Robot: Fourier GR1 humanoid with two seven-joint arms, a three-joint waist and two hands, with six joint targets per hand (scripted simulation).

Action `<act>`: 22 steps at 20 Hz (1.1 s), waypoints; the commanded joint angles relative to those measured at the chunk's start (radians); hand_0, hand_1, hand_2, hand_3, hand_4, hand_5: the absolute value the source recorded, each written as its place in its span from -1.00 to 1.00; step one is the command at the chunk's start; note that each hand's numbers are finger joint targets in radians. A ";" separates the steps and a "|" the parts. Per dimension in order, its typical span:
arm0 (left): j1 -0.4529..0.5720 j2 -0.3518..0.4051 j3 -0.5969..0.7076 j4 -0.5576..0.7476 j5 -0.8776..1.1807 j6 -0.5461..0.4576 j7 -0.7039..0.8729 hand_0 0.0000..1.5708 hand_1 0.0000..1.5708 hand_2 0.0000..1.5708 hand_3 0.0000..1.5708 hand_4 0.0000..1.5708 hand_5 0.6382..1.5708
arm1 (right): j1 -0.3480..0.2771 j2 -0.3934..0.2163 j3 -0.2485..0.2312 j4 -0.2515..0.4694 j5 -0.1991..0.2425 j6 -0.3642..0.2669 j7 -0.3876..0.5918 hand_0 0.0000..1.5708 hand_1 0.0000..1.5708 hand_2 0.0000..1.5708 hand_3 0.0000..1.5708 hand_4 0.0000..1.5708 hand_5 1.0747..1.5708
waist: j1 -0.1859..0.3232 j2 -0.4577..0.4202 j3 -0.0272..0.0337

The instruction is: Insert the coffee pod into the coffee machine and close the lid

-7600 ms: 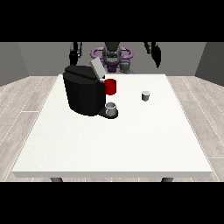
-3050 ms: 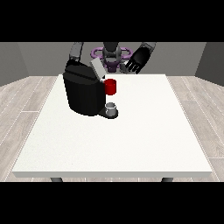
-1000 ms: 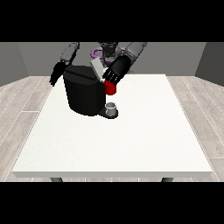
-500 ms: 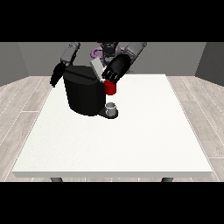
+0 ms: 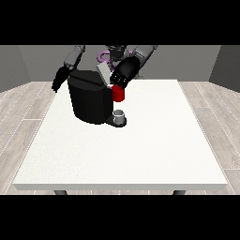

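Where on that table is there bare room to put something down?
The white table is bare in front of the coffee machine and along the view's right edge. It is crowded at the machine's top, where the hand hovers by the red part.

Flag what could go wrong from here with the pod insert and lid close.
1. The hand at the view's right hovers over the top front of the coffee machine, hiding the slot; whether the pod is seated cannot be told, so the lid may close on it askew.
2. The lid stands tilted up by that hand; a sweep could knock it.
3. The small cup beneath may get bumped.
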 commanded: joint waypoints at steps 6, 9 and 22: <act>0.033 0.037 -0.026 0.016 -0.061 0.081 -0.082 0.45 0.45 0.46 0.27 -1.00 1.00 | -0.015 0.006 0.001 -0.032 0.002 -0.013 -0.002 -1.00 -1.00 -1.00 -1.00 -1.00 1.00 | -0.006 0.062 -0.0001; 0.012 0.046 -0.001 0.032 -0.038 0.040 -0.083 0.42 0.42 0.45 0.25 -1.00 1.00 | -0.021 -0.011 -0.012 -0.027 -0.012 0.005 0.017 -1.00 -1.00 -1.00 -1.00 -1.00 1.00 | -0.006 0.039 0.0000; -0.027 0.026 0.009 0.027 -0.056 0.111 -0.100 0.62 0.62 0.57 0.23 -1.00 1.00 | -0.022 0.027 0.036 -0.021 0.052 -0.050 0.036 -1.00 -1.00 -1.00 -1.00 -0.91 1.00 | -0.025 0.057 0.0000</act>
